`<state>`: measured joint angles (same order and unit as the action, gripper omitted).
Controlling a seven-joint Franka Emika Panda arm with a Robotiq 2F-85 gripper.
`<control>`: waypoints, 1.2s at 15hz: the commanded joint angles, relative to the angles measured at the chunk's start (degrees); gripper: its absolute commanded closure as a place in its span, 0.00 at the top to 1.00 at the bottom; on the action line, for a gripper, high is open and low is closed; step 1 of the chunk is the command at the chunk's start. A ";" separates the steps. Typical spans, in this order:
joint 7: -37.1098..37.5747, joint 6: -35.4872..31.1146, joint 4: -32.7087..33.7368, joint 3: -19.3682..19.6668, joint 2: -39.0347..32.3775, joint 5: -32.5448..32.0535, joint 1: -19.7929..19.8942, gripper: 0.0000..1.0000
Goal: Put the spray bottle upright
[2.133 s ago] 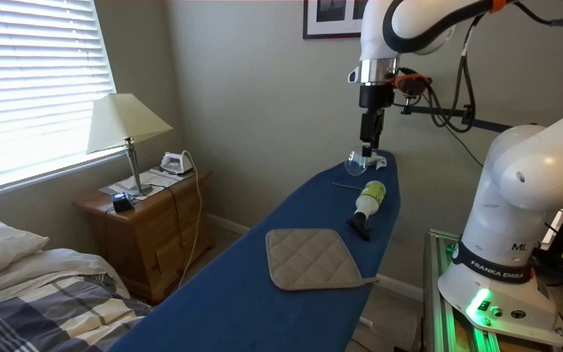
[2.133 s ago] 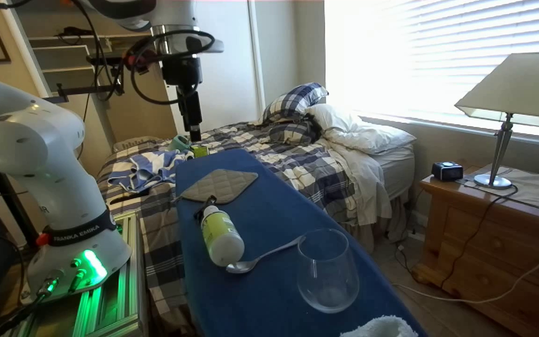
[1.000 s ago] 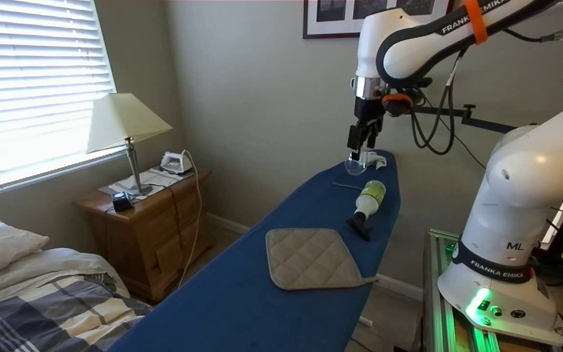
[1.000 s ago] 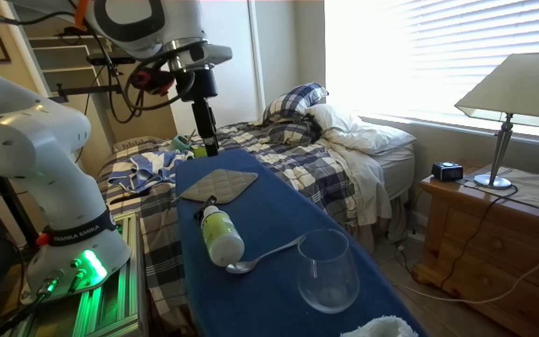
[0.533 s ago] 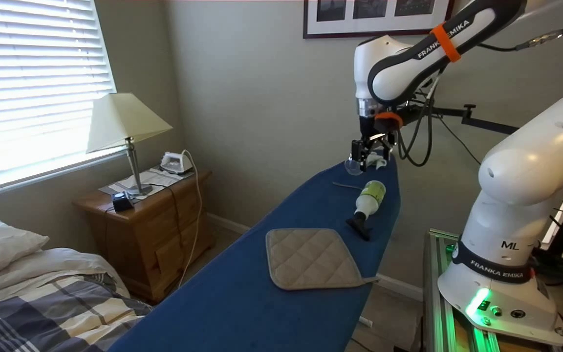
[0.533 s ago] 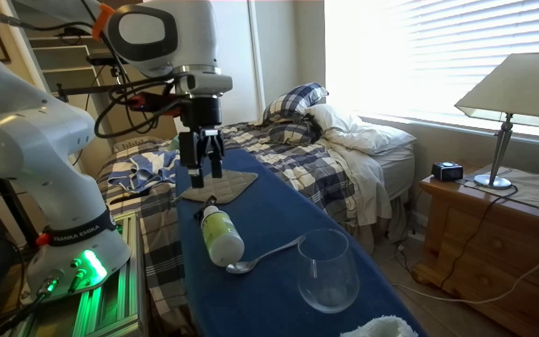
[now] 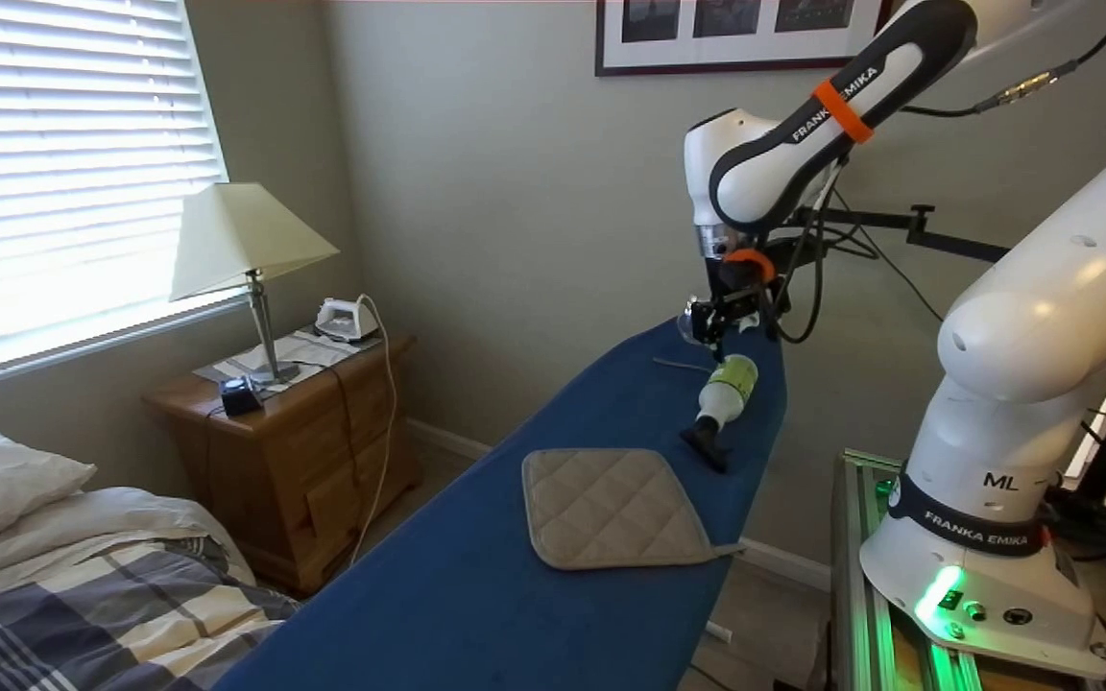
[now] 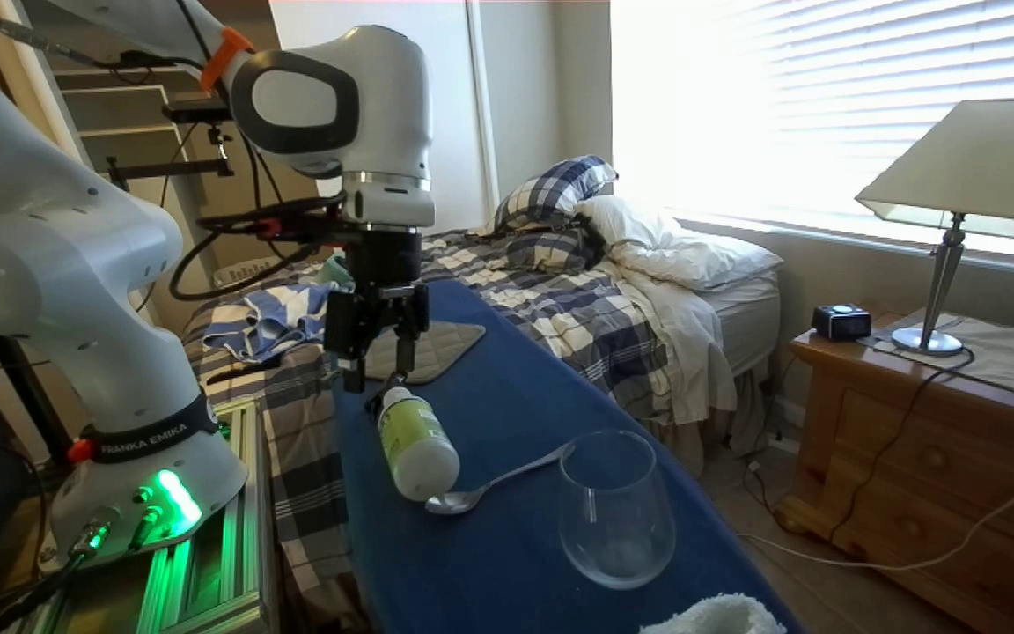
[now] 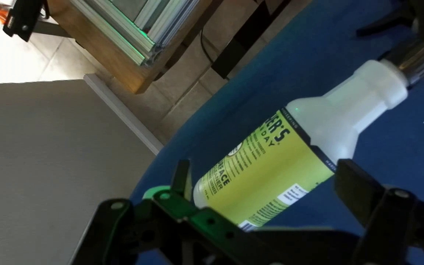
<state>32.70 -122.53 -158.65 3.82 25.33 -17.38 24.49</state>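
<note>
The spray bottle lies on its side on the blue ironing board (image 7: 534, 624), in an exterior view (image 7: 728, 389). It has a green label, white neck and black spray head, and it also shows in an exterior view (image 8: 417, 445). My gripper (image 8: 380, 365) is open and empty, pointing down above the board. In an exterior view the gripper (image 7: 732, 338) overlaps the bottle's base end. In the wrist view the bottle (image 9: 271, 162) lies diagonally beyond and between the spread fingers (image 9: 263, 171), with its base near the left finger. No grip on it shows.
A tan quilted pad (image 7: 615, 509) lies near the bottle's spray head. A spoon (image 8: 498, 484) touches or nearly touches the bottle's base. A clear stemless glass (image 8: 617, 519) and a white cloth (image 8: 718, 618) stand farther along the board. The board's edge runs close beside the bottle.
My gripper has come down towards the bottle. The wrist has turned, so both spread fingers now show. The bottle, pad, spoon and glass have not moved.
</note>
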 commanded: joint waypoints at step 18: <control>15.82 0.45 0.07 0.50 -4.29 10.99 -2.46 1.00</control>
<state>43.05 -123.56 -158.63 4.79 21.66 -7.62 22.79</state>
